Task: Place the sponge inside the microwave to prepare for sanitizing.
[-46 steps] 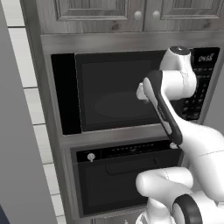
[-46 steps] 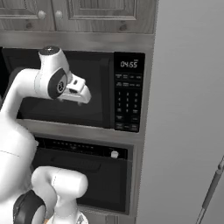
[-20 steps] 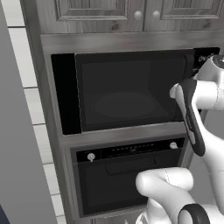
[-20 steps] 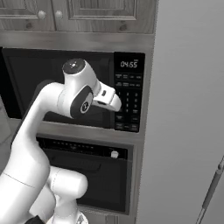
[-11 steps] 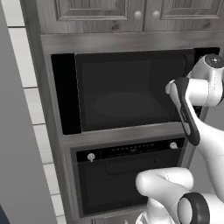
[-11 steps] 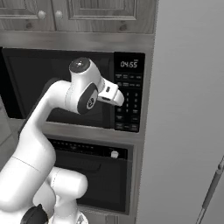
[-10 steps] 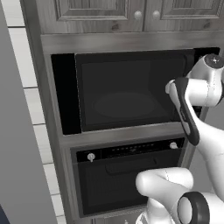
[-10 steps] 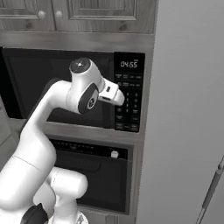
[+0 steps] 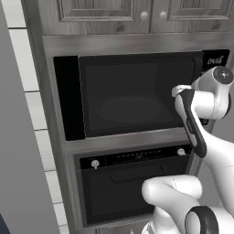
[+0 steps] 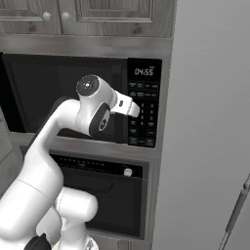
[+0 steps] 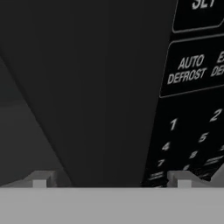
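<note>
Against the microwave [image 10: 73, 93] keypad [image 10: 142, 117], the hand [image 11: 109, 178] has closed in.

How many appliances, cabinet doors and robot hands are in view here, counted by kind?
Microwave: 1
Oven below it: 1
Upper cabinet doors: 2
Robot hand, open at the keypad panel: 1
Total: 5

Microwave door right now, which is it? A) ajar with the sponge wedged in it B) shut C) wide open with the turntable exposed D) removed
B: the microwave door's dark glass sits flush in its frame in both base views, and the open, empty gripper is close to the door's right edge beside the keypad.
</note>
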